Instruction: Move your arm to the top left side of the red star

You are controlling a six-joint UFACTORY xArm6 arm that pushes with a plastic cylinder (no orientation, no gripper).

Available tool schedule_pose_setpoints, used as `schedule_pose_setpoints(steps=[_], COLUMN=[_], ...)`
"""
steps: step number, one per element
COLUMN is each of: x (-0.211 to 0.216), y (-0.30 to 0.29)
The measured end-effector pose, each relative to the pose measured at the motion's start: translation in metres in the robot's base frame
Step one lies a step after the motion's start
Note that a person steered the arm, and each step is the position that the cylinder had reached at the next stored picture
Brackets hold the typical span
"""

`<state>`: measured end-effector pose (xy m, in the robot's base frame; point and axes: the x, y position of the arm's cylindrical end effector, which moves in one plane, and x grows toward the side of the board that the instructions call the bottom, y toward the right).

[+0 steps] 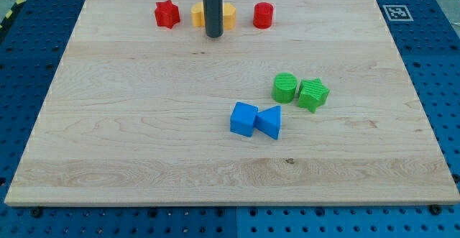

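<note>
- My tip (213, 35) is resting on the wooden board (144, 137), holding nothing and touching nothing that I can make out; being a bare rod, it has nothing to open or close.
- My tip is sitting to the right of the red star (167, 14) and a little toward the view's bottom from it, with the rod standing in front of two yellow blocks (228, 14), whose shapes are partly hidden.
- The red star is lying near the board's top edge, left of the yellow blocks; the red cylinder (263, 15) is lying farther right of the star, in the same row.
- Well below and right of the star, the green cylinder (284, 88), green star (313, 95), blue cube (244, 119) and blue triangle (270, 121) are staying out of the way.
- To do this well, I am judging that the tip should be swinging below and around the star's left side, keeping apart from it, then climbing to its top left corner, where little board is remaining.
</note>
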<state>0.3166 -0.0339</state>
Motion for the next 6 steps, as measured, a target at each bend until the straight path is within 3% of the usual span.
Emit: schedule_pose_setpoints(steps=[1,3,4,5,6], x=[0.004,-0.005,-0.06,-0.118,-0.124], y=[-0.019,-0.133,-0.167,-0.163,-0.144])
